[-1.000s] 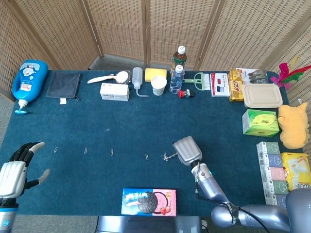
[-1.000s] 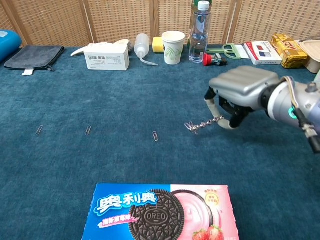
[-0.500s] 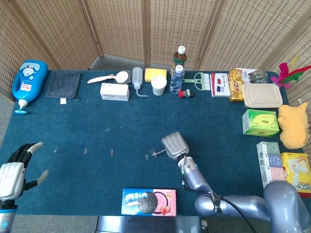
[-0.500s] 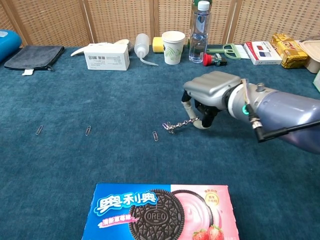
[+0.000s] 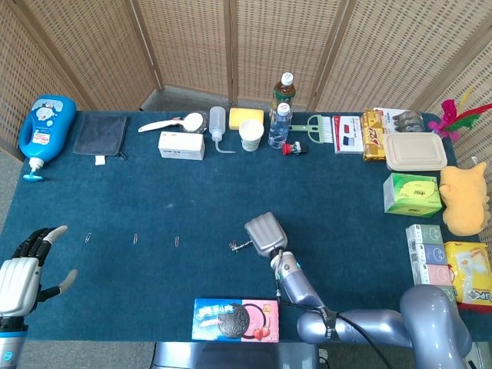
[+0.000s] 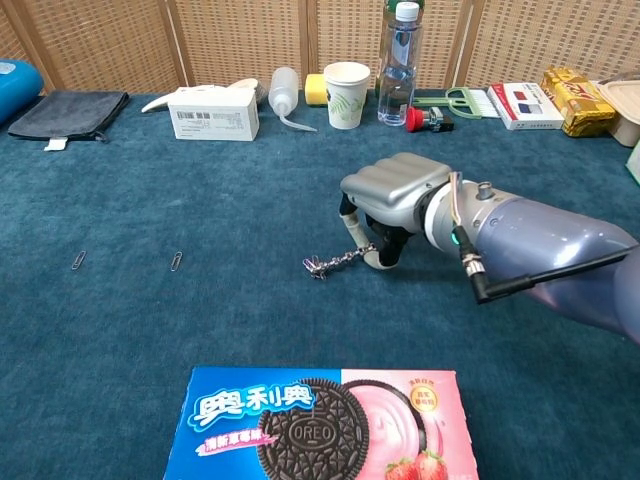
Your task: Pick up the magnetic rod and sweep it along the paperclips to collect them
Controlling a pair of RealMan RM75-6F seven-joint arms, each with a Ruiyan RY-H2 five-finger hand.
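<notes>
My right hand (image 5: 261,234) (image 6: 388,200) pinches the thin magnetic rod (image 6: 350,257) low over the blue table near its middle, with the rod pointing left. A clump of paperclips (image 6: 317,267) (image 5: 234,246) clings to the rod's tip. Loose paperclips lie in a row further left: one (image 5: 176,241) (image 6: 176,261), another (image 5: 135,239) (image 6: 79,260), and the farthest (image 5: 88,237) in the head view only. My left hand (image 5: 23,273) hovers at the table's front left corner, fingers spread and holding nothing.
An Oreo box (image 6: 318,425) lies at the front edge below the rod. Along the back stand a white box (image 6: 213,111), squeeze bottle (image 6: 284,92), paper cup (image 6: 346,93) and water bottle (image 6: 399,62). Cartons and a yellow plush (image 5: 465,196) line the right side.
My right hand has swept left with the rod across the table. The clump at the tip has reached the paperclip that lay alone just left of it. The left hand stayed put.
</notes>
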